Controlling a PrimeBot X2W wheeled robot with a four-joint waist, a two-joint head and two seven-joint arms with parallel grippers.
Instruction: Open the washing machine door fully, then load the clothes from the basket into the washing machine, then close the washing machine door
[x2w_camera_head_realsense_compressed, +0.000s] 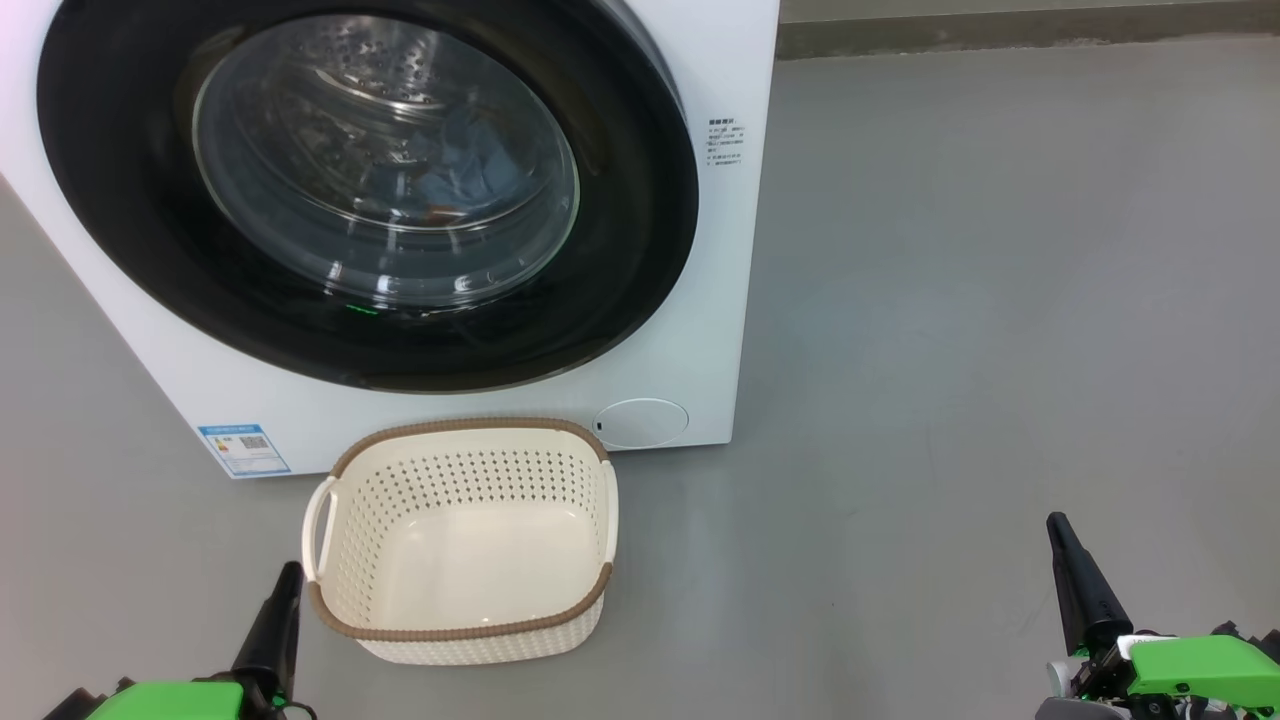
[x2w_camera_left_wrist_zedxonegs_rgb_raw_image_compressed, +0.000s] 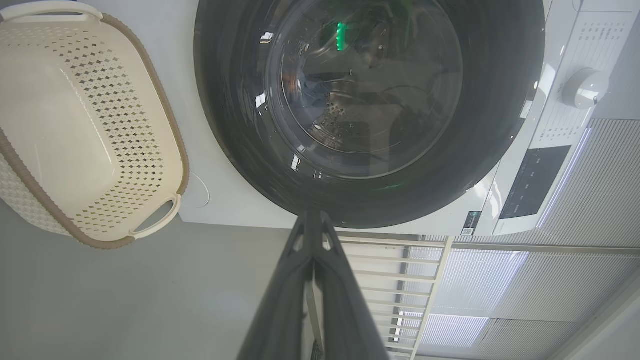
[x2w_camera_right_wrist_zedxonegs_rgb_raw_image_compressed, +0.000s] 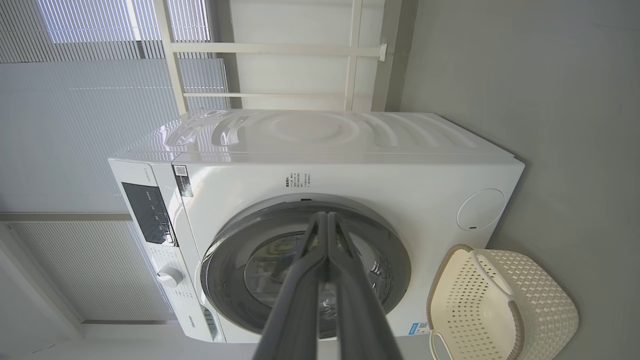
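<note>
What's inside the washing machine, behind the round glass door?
Through the closed washing machine door you can see the shiny drum with holes and some blue cloth with an orange-brown patch. Reflections and the black ring hide the rest, so other clothes cannot be made out.

White over the washing machine (x2w_camera_head_realsense_compressed: 735, 250); glossy black ringing the washing machine door (x2w_camera_head_realsense_compressed: 120, 200), blue garment (x2w_camera_head_realsense_compressed: 470, 165) behind clear glass. Cream basket (x2w_camera_head_realsense_compressed: 455, 490), dotted with holes, brown woven-look rim. Blue label (x2w_camera_head_realsense_compressed: 243, 450). Grey floor (x2w_camera_head_realsense_compressed: 1000, 300). Black fingers, green casing on left tool (x2w_camera_head_realsense_compressed: 290, 572) and right tool (x2w_camera_head_realsense_compressed: 1056, 522).
</note>
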